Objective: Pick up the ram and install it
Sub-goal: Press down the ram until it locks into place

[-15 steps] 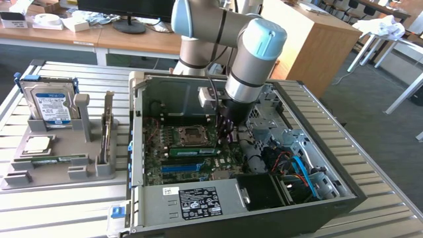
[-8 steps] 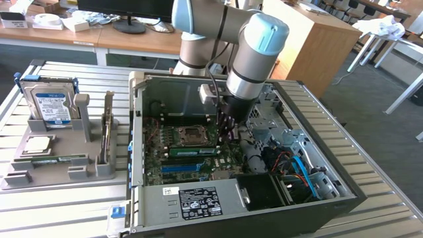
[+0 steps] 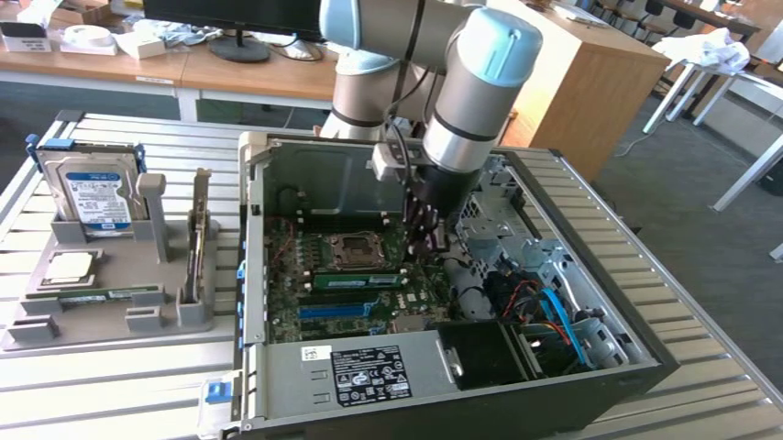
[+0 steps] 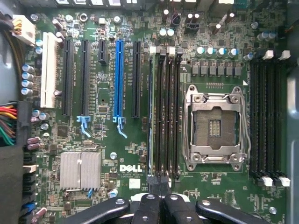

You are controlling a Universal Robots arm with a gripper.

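I see the ram (image 4: 150, 112) seated edge-on in the slot beside the CPU socket (image 4: 215, 127); gripper (image 4: 159, 205) empty, fingers together above it. I press evenly until latches lock.

The arm (image 3: 471, 87) comes in from the far side in the exterior view, its grey tube links and pale blue joint caps stacked high; the upper link slopes across toward that view's right, and the last link drops almost straight down; the wrist (image 3: 428, 174) points down, with a small pale box and a thin cable on its side; below it hangs the black gripper (image 3: 426, 240), nose down; in the wrist view the gripper (image 4: 161, 205) shows as black linkage bars with silver pivot screws, fingers (image 4: 174, 209) pressed together at the centre, jaws closed tight.
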